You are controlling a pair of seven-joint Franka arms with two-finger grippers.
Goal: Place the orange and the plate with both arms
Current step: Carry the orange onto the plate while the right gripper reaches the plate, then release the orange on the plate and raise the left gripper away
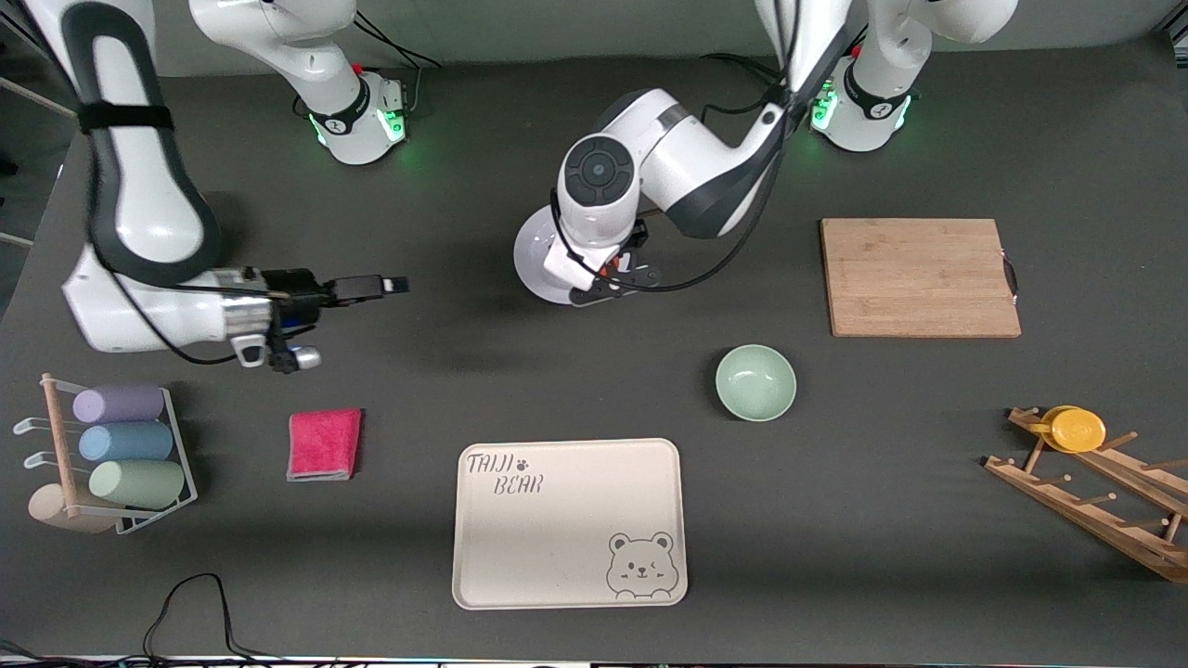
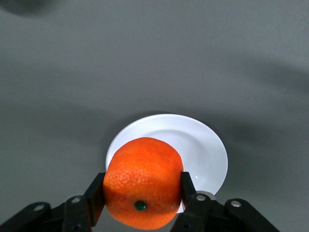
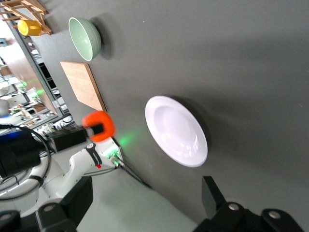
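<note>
My left gripper (image 2: 143,187) is shut on the bright orange (image 2: 143,181) and holds it in the air high above the white plate (image 2: 205,145). In the front view that gripper (image 1: 610,280) hangs over the edge of the plate (image 1: 538,264) that is nearer the left arm's end, and its wrist hides most of the orange. The plate lies on the dark table between the two arm bases. My right gripper (image 1: 385,286) is open and empty, held tilted above the table and pointing at the plate from the right arm's end. The right wrist view shows the plate (image 3: 176,130) and the held orange (image 3: 99,126).
A pale green bowl (image 1: 755,382) and a wooden cutting board (image 1: 919,276) lie toward the left arm's end. The beige bear tray (image 1: 569,522) lies near the camera. A pink cloth (image 1: 324,444), a rack of cups (image 1: 111,456) and a wooden rack with a yellow cup (image 1: 1077,430) stand at the ends.
</note>
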